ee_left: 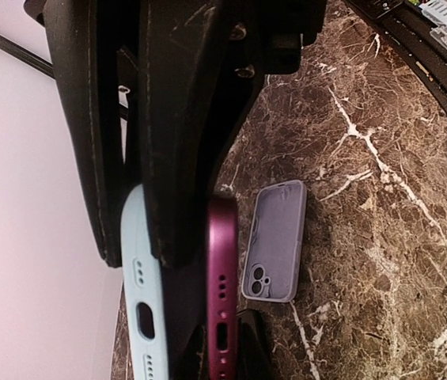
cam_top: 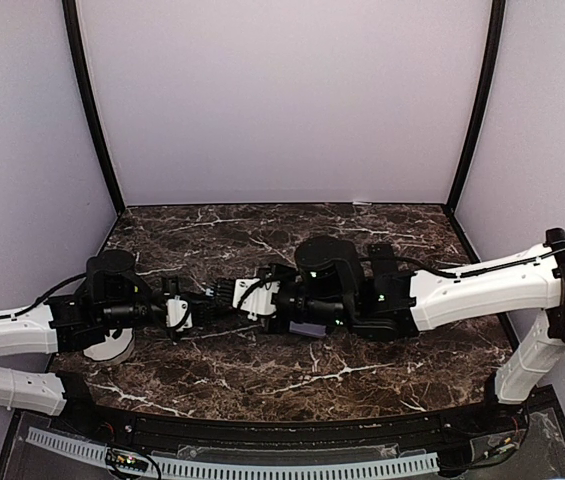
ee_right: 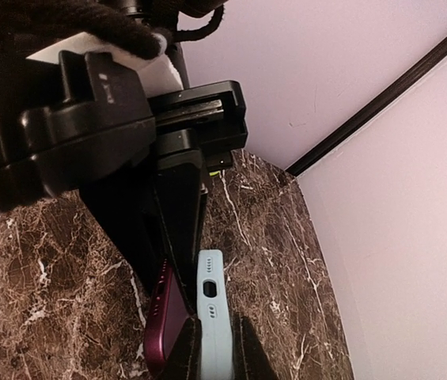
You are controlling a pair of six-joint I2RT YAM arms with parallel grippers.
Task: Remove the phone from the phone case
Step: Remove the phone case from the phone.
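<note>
A light blue phone case [ee_left: 140, 317] and a magenta phone [ee_left: 223, 261] are held in the air between my two grippers, port ends towards the cameras. The phone's port end stands apart from the case, and its far end is hidden. My left gripper [ee_left: 138, 261] is shut, with one finger outside the phone and the other wedged between case and phone. My right gripper [ee_right: 217, 321] is shut on the phone case [ee_right: 211, 277], and the phone [ee_right: 164, 332] leans out to the left of its fingers. From above, the left gripper [cam_top: 210, 298] and right gripper [cam_top: 226, 292] meet at the table's middle.
A second, grey-lilac case [ee_left: 274, 237] lies flat on the dark marble table [ee_left: 397, 237], camera cut-out towards me. From above, that grey case [cam_top: 308, 329] shows just under the right arm. Pale walls enclose the table at the back and sides.
</note>
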